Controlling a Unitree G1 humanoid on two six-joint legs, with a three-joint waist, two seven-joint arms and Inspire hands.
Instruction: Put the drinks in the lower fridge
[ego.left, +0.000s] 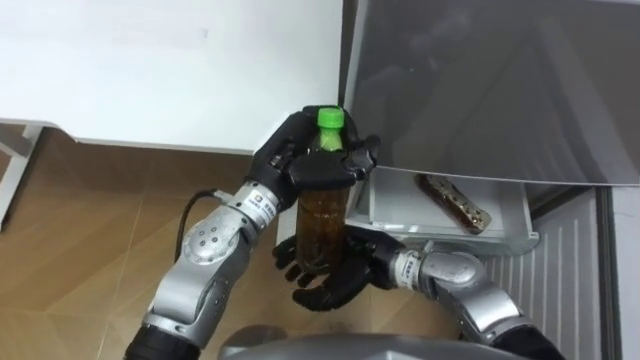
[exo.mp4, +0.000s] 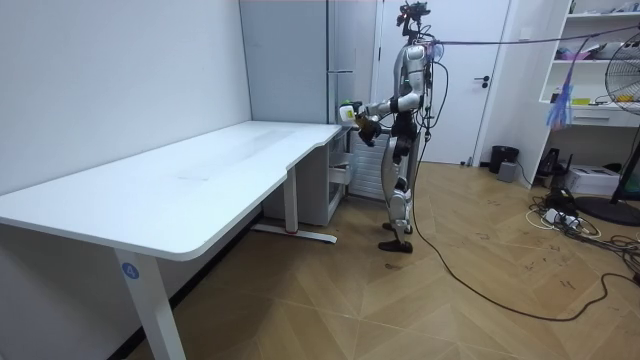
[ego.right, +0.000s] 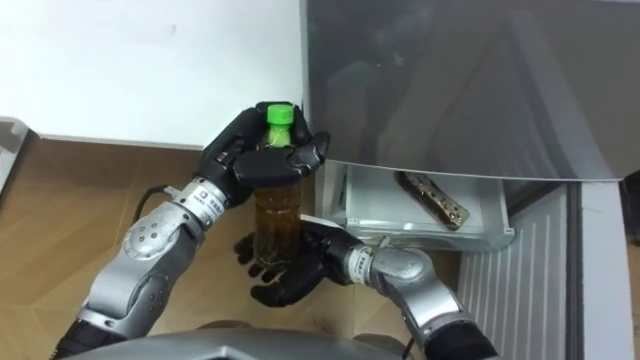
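Left eye view: I have the left robot hand (ego.left: 288, 158) clenched round the upper part of the tea bottle (ego.left: 322, 225), its fingers wrapped across the shoulder just below the green cap (ego.left: 331, 118). The right robot hand (ego.left: 335, 282) sits under the bottle's base, palm up, with its fingers spread and only loosely bent. It cradles the bottom rather than gripping it. The bottle stands upright between the two, filled with amber liquid, and hangs in the air over the wooden floor (ego.left: 90, 210), clear of everything else.

Just to the right of the bottle I see a white drawer (ego.left: 440, 236) pulled out below the grey fridge front (ego.left: 480, 90). A brown patterned packet (ego.left: 455, 203) lies in it; I can't tell what it is. The white surface (ego.left: 170, 70) fills the upper left, with its edge near the left robot hand.

In the room view the robot stands upright at the far end of the surface, facing the fridge, with both arms raised in front of its chest.
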